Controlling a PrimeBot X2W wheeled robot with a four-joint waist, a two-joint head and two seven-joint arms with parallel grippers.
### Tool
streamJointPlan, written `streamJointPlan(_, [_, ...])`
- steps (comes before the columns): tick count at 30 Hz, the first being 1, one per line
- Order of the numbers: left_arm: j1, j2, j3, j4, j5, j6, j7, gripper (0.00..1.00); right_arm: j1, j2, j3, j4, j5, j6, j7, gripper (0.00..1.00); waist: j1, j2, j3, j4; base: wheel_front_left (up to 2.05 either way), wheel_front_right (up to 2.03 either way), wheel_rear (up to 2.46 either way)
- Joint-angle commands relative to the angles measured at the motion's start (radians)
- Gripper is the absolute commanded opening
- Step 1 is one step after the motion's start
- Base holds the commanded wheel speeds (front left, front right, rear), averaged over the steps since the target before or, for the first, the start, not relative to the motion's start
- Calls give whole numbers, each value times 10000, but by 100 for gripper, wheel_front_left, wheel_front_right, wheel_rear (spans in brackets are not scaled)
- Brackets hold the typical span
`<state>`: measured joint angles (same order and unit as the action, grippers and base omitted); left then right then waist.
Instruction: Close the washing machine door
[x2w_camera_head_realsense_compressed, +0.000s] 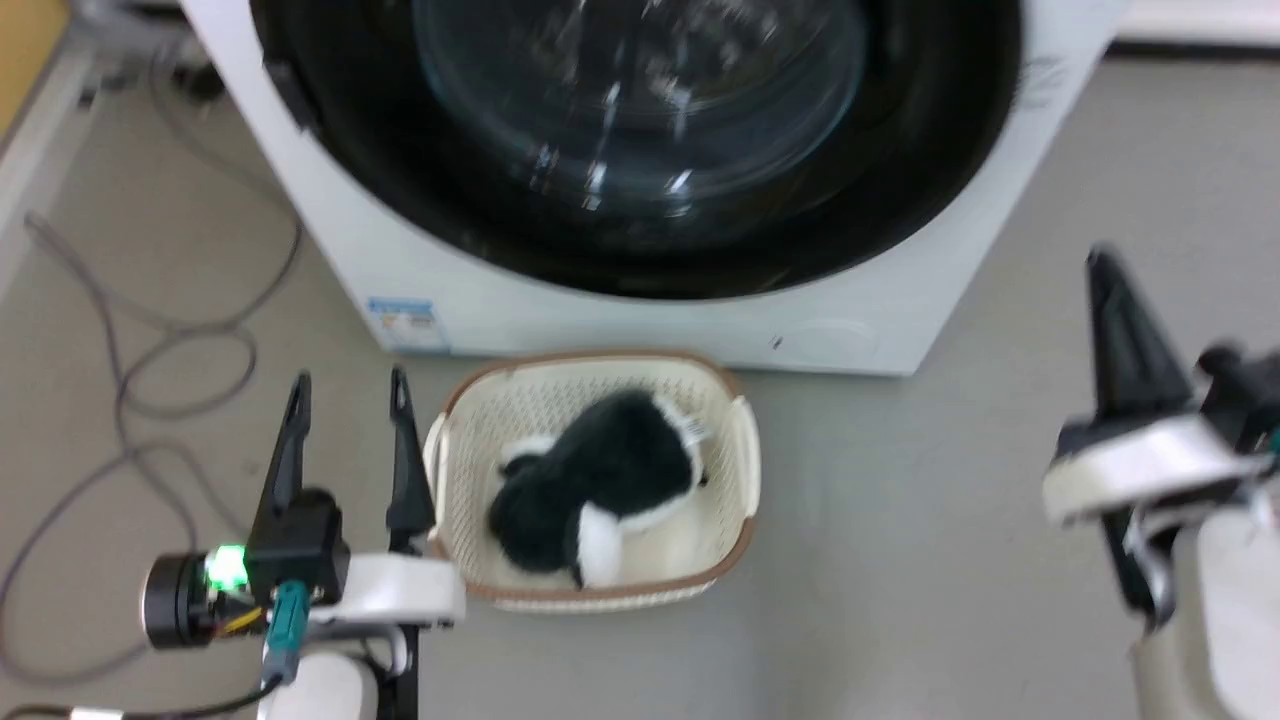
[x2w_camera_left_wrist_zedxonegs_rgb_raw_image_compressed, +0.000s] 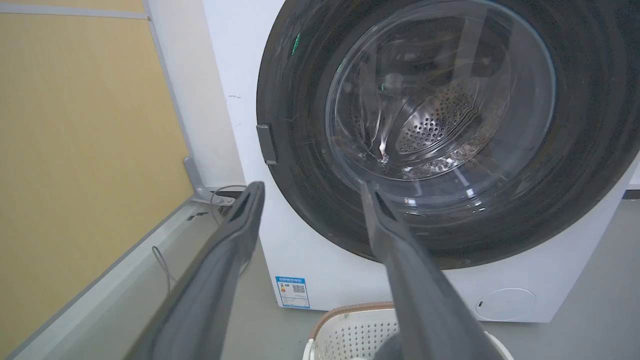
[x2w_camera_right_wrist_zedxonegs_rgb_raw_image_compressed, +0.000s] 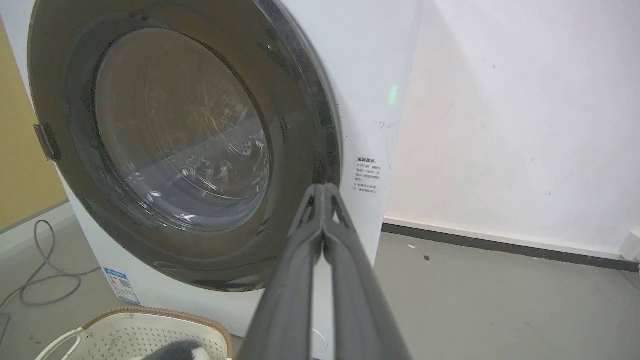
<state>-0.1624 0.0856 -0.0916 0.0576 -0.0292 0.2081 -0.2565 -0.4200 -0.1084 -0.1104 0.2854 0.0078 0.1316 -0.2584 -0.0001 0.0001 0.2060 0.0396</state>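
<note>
Washing machine door (x2w_camera_head_realsense_compressed: 640, 130) lies straight ahead of both tools, seemingly flush on the washing machine (x2w_camera_head_realsense_compressed: 640, 325) front, likely already shut. Left tool (x2w_camera_head_realsense_compressed: 350, 390) spread, empty, back beside basket (x2w_camera_head_realsense_compressed: 745, 470). Right tool (x2w_camera_right_wrist_zedxonegs_rgb_raw_image_compressed: 324, 190) pressed together, empty, looks nearer door's right rim.

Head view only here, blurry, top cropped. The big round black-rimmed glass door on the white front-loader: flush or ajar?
Observer: From the right wrist view, the round glass-centred washing machine door has its glossy black rim lying against the boxy white washing machine along the right edge; no gap shows.
Operator: What's the dark blur at my lower right doing?
Observer: That's the right claw. It is shut, its two long dark fingers pressed together, nothing between them.
Operator: Drum?
Observer: Left wrist view, through the glass: the perforated steel drum; no clothes in the part that shows.
</note>
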Motion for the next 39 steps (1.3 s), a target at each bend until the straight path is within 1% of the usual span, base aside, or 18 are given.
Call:
streamJointPlan(1, [185, 65, 38, 15, 42, -10, -53, 100, 303, 99, 16, -86, -34, -9, -34, 0, 1, -1, -636, -515, 0, 0, 0])
streamJointPlan(2, [323, 84, 53, 13, 40, -25, -53, 100, 561, 174, 80, -140, 7, -9, -34, 10, 1, -1, -764, -583, 0, 0, 0])
streamJointPlan(3, [462, 103, 69, 4, 36, -43, -53, 100, 831, 251, 120, -193, 60, -9, -34, 35, 1, -1, -880, -645, 0, 0, 0])
streamJointPlan(4, [592, 111, 76, -9, 21, -72, -53, 100, 1078, 332, 92, -258, 166, -9, -34, 93, 1, -1, -989, -696, 0, 0, 0])
streamJointPlan(5, [722, 117, 48, -30, 23, -120, -53, 100, 1303, 391, 90, -311, 282, -9, -34, 100, 1, -1, -1092, -735, 0, 0, 0])
streamJointPlan(8, [1221, 130, 11, -152, 23, -209, -53, 100, 2208, 523, 152, -607, 412, -9, -34, 100, 1, -1, -1454, -902, 0, 0, 0])
streamJointPlan(9, [1221, 130, 11, -152, 23, -209, -53, 100, 2208, 523, 152, -607, 412, -9, -34, 100, 1, -1, -1454, -902, 0, 0, 0])
streamJointPlan(10, [1426, 144, 5, -175, 3, -273, -53, 100, 2655, 555, 249, -819, 414, -9, -34, 100, 1, -1, -1617, -956, 0, 0, 0])
streamJointPlan(13, [1716, 138, 33, -135, -52, -334, -53, 100, 3285, 574, 406, -1088, 631, -9, -34, 100, 1, -1, -1863, -1022, 0, 0, 0])
streamJointPlan(20, [2045, 90, 102, -22, -114, -385, -53, 100, 3854, 579, 507, -1416, 998, -9, -34, 100, 1, -1, -2076, -1085, 0, 0, 0])
streamJointPlan(21, [1937, 71, 89, -21, -100, -365, 1, 0, 3764, 533, 499, -1364, 911, 0, 1, 0, 1, -1, -2074, -1082, 0, 0, 0])
streamJointPlan(39, [1901, 14, 186, -74, -57, -563, 319, 0, 3809, 537, 574, -1536, 784, 1, 325, 0, 1, -1, -2087, -1000, 0, 0, 0])
